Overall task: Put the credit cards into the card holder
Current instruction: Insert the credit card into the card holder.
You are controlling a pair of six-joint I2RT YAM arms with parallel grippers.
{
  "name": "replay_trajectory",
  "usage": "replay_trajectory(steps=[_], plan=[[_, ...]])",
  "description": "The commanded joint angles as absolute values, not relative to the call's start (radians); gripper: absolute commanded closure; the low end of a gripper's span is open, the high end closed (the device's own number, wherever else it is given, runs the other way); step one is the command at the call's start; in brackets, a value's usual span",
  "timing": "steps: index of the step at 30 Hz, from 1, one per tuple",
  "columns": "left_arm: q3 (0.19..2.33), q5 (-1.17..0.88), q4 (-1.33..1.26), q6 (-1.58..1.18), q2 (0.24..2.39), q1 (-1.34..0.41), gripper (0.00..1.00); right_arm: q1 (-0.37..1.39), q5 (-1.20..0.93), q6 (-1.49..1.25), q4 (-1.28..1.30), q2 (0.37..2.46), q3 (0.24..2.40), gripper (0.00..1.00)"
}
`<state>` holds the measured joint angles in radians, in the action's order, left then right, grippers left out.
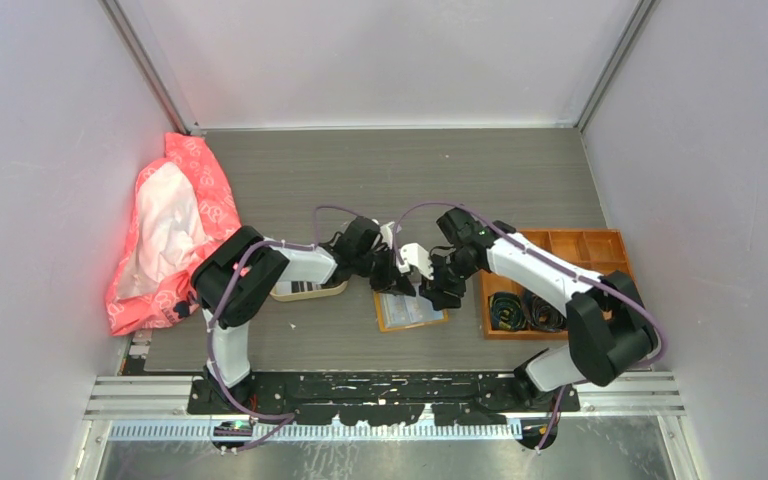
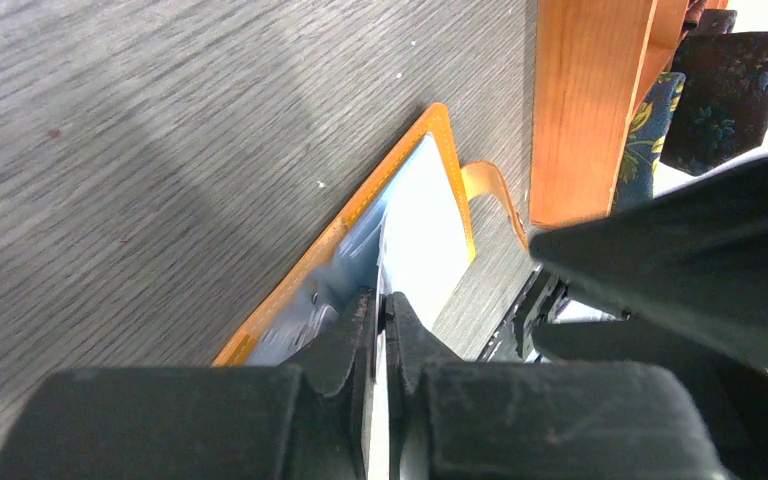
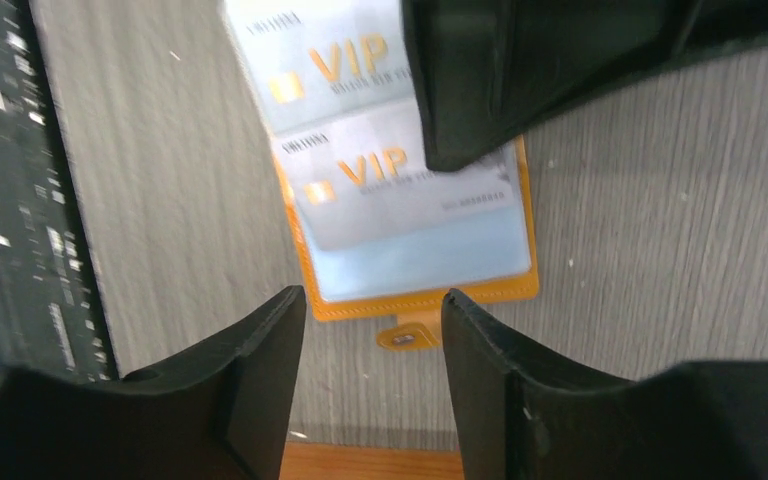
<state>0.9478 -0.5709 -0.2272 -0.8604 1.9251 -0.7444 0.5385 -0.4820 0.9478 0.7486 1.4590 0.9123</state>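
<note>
The card holder lies open and flat on the desk, right under both grippers. It has an orange edge and clear pockets. Two pale credit cards with gold VIP letters sit inside. The left gripper pinches one thin white card on its edge above the holder. The right gripper is spread apart and holds nothing. An orange box of black coils sits just beside it.
</note>
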Motion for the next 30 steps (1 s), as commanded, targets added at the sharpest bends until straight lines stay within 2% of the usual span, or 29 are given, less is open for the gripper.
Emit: replay_trajectory(steps=[1,5,8,16,30], plan=[[0.961,-0.534,-0.175,-0.840,1.954,-0.735,0.93,0.575,-0.676,0.908,0.690,1.378,0.919,0.47],[0.962,-0.541,-0.174,-0.842,1.959,-0.728,0.92,0.667,-0.649,0.794,0.529,1.357,0.880,0.78],[0.965,-0.544,-0.170,-0.841,1.960,-0.726,0.92,0.736,-0.562,0.690,0.396,1.379,0.862,0.94],[0.968,-0.550,-0.164,-0.839,1.964,-0.724,0.90,0.838,-0.345,0.644,0.322,1.504,0.876,0.95],[0.973,-0.560,-0.160,-0.841,1.965,-0.723,0.85,0.846,-0.184,0.756,0.429,1.579,0.897,0.95]])
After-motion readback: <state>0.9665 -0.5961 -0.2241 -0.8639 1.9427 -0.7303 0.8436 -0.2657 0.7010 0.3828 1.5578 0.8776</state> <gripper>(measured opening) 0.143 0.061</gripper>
